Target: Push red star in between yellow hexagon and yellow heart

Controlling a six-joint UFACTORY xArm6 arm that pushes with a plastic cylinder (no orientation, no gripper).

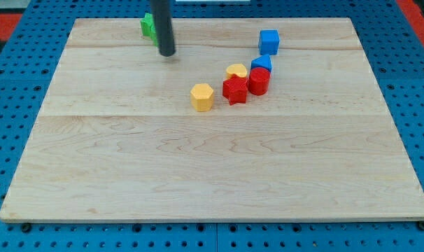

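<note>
No text, label, brand, number or sign readable anywhere, none printed on the wooden board (219,182), none marked on the blocks

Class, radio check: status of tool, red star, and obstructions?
My tip at view's top, by green block. Red star touching yellow heart, right of yellow hexagon. Red cylinder crowds it.

The green block (149,27) is being largely hidden by the rod, its shape not being made out. The rod's upper length is being cut off at the view's top. The yellow heart (236,71) is being partly covered by the red star (234,90).
</note>
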